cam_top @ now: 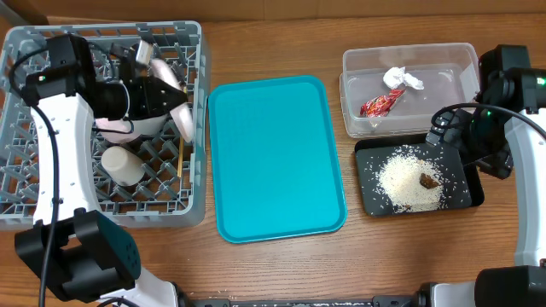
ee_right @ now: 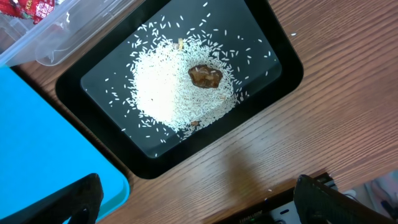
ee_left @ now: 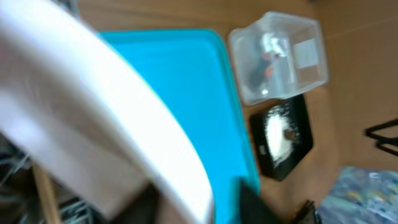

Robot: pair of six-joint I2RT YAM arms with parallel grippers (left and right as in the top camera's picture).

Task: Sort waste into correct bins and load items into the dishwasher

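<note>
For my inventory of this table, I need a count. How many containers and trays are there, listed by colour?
Grey dish rack: 1
Teal tray: 1
Clear tub: 1
Black tray: 1
Total: 4

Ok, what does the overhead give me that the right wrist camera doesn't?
Only the overhead: the grey rack with a white cup inside, the whole teal tray, and the tissue in the clear tub.
Only the right wrist: the right gripper open with nothing between its fingers.
Both: the black tray with the rice and a brown lump, the red wrapper, and a corner of the tub.
</note>
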